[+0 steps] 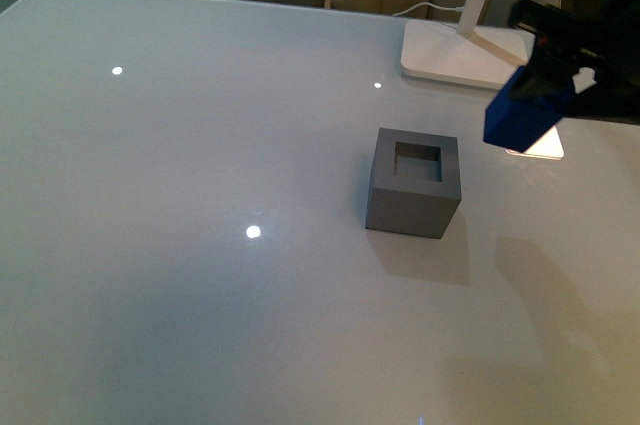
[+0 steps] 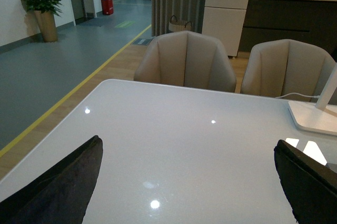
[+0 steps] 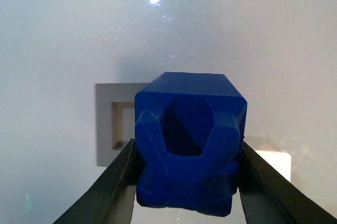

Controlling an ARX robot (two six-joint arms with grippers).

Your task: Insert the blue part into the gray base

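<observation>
Base: gray base flat on white table, square hole facing up, hole unfilled. Ref. landmark for all entries below.
Part: blue part up in the air, off the table, to the right of gray base and a bit beyond it in front view. Near, but not touching and not over the hole. Hangs tilted.
R claw: right gripper closed down to the part's width, clamped on blue part. R wrist view: one black finger pressed on each flank, recessed blue face toward cam.
Line-up: R wrist view has blue part covering most of gray base behind it. Only one edge strip of the base, w/ a slice of the hole, shows past the part.
L claw: left gripper spread wide, holds nothing, bare table seen between its fingers. Place rel. to gray base: can't tell.
Lamp: white lamp base on table beyond gray base, toward the right, well apart from it.
Glare: bright patch on table right of gray base, under blue part.
Bkgd: two beige chairs past the table's far edge.
</observation>
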